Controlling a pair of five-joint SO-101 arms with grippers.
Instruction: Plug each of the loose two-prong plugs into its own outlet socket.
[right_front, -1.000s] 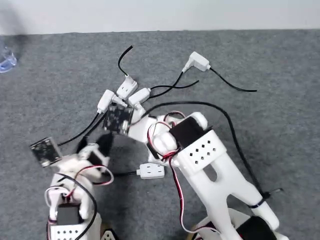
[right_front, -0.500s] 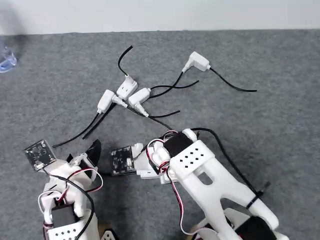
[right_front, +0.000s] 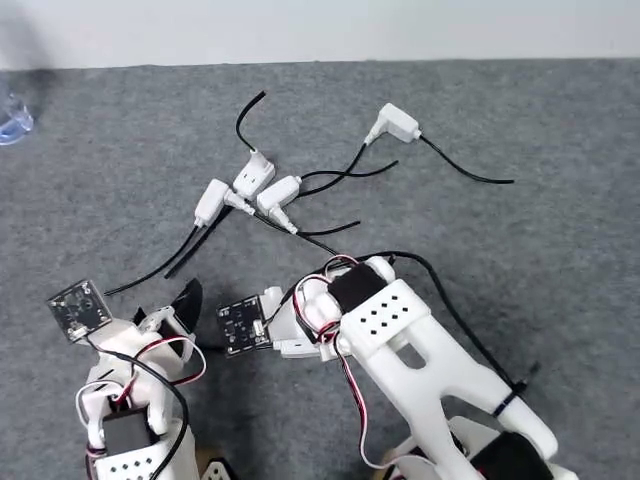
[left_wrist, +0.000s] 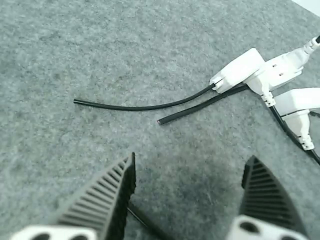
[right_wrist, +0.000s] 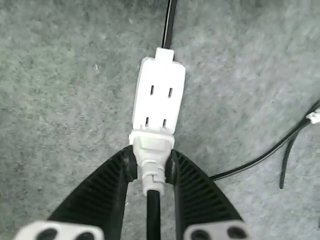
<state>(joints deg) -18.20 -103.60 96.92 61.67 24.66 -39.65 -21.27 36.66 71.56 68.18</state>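
The right hand (right_wrist: 151, 167) was clenched on a white two-prong plug (right_wrist: 151, 147), gripping it from both sides. The plug's front met the short end of the white outlet block (right_wrist: 159, 95) and lay in line with it; its prongs could not be seen. Two pairs of slots showed on the block's upper face, and a black cord (right_wrist: 168, 25) left the block's opposite end. The block lay flat on the grey tabletop (right_wrist: 60, 75). Near the block, on the side away from the right arm, the left hand (left_wrist: 190, 165) hung released over the tabletop, holding nothing. Well beyond the block lay three white connectors (right_front: 253, 173) bunched together with their cords, and farther still another white outlet block with a plug in it (right_front: 397, 124).
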